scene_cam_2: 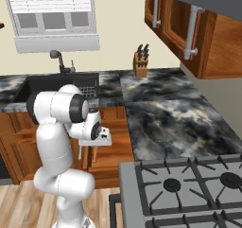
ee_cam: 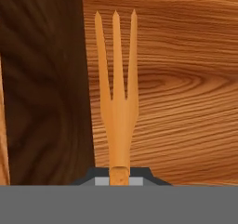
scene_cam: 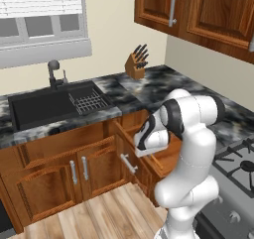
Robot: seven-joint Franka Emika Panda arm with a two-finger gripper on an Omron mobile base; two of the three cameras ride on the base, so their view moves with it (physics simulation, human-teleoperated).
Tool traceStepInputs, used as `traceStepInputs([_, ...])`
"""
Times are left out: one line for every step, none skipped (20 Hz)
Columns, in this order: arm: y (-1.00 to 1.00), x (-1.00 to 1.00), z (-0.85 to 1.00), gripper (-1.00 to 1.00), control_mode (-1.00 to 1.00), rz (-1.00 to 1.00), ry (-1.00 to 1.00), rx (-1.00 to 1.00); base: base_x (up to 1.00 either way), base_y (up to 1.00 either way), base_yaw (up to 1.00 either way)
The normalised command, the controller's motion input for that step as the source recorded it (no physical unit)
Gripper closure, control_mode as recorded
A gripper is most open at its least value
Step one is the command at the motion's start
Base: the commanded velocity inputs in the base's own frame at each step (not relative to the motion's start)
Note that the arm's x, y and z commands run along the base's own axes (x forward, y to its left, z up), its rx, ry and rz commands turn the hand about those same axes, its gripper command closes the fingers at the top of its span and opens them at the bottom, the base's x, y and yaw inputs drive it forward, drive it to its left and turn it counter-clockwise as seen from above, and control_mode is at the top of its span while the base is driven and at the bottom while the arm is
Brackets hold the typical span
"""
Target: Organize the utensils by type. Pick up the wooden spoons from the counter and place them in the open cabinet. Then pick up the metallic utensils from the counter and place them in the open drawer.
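The claw (ee_cam: 119, 179) is clamped on the handle end of the wooden fork (ee_cam: 116, 93), one of the wooden spoons of the task; the hand view shows the handle pinched between the two dark tips, the three tines pointing straight away along the line of the claw, so the piece is held endwise and steady rather than dangling; behind the tines lies lighter wood grain with a darker wooden panel to one side, which I judge to be the lining and wall of the drawer (scene_cam: 163, 158).

In both base views the arm is folded low, its hand (scene_cam_2: 94, 132) over the open drawer beneath the counter (scene_cam_2: 170, 113); that is an odd place for a wooden piece, since the task sends wood to the cabinet and metal to the drawer; carrying it up to the cabinet seems to be what remains.

The drawer stands pulled out; what lies inside it I cannot tell, as the arm covers much of it; the sink (scene_cam: 44, 106) holds a wire rack (scene_cam: 89, 101); a knife block (scene_cam: 136, 64) with dark-handled knives stands at the back of the counter.
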Motion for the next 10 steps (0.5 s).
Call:
traceStepInputs([0.73, 0.0, -0.34, 1.0, -1.0, -0.18, -0.01, 0.0, 0.0, 0.0, 0.0])
traceStepInputs([0.73, 0.0, -0.34, 1.0, -1.0, -0.18, -0.01, 0.0, 0.0, 0.0, 0.0])
traceStepInputs([0.73, 0.0, -0.32, 1.0, -1.0, -0.18, -0.01, 0.0, 0.0, 0.0, 0.0])
traceStepInputs([0.73, 0.0, -0.32, 1.0, -1.0, -0.18, 0.0, 0.0, 0.0, 0.0, 0.0])
traceStepInputs([0.73, 0.0, -0.31, 1.0, -1.0, -0.18, 0.0, 0.0, 0.0, 0.0, 0.0])
traceStepInputs([0.73, 0.0, -0.3, 1.0, -1.0, -0.18, -0.01, 0.0, 0.0, 0.0, 0.0])
traceStepInputs([0.71, 0.0, -0.29, 1.0, -1.0, -0.18, -0.02, 0.0, 0.0, 0.0, 0.0])
traceStepInputs([0.66, 0.0, -0.25, 1.0, -1.0, -0.18, -0.04, 0.0, 0.0, 0.0, 0.0])
traceStepInputs([0.64, 0.0, -0.23, 1.0, -1.0, -0.18, -0.04, 0.0, 0.0, 0.0, 0.0])
traceStepInputs([0.65, 0.02, -0.23, 1.0, -1.0, -0.18, -0.04, 0.0, 0.0, 0.0, 0.0])
